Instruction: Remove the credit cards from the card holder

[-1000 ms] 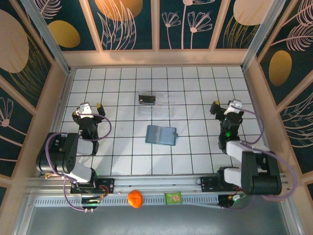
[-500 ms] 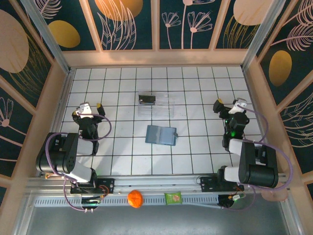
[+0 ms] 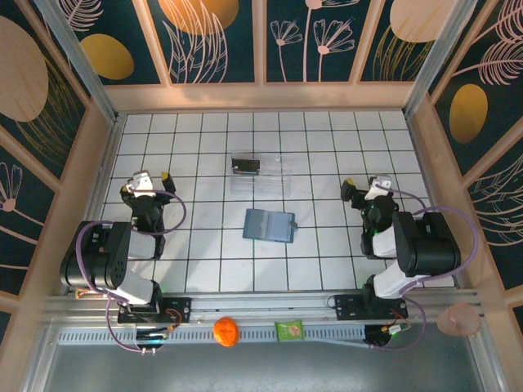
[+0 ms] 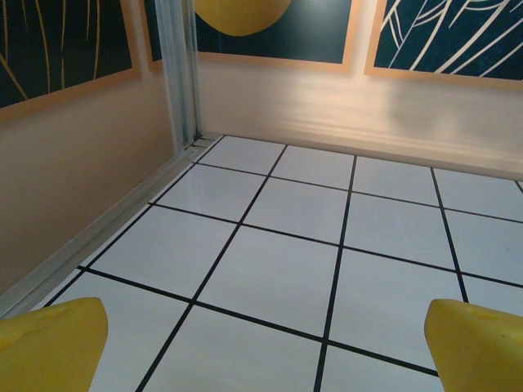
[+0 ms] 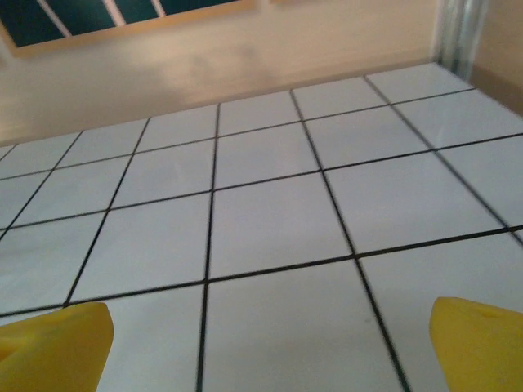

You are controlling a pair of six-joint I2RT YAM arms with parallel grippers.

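Two grippers spread wide and empty, with one card holder (image 3: pixel 270 224) on the desk (image 3: pixel 204 269) between them.

From the left: the left gripper (image 3: pixel 147 183) has its jaws fully apart and holds and touches nothing; in the left wrist view its two yellow fingertips (image 4: pixel 51 347) stand over bare tiles. To its right, well apart, the teal card holder lies flat. Farther from the arm bases than both grippers, one black credit card (image 3: pixel 245 166) sits at the left end of one clear tray (image 3: pixel 274 175). The right gripper (image 3: pixel 365 189), right of the holder, is equally wide open and empty. The desk has white tiles with black lines; wood-framed walls with dark panels and gold leaf shapes surround it.
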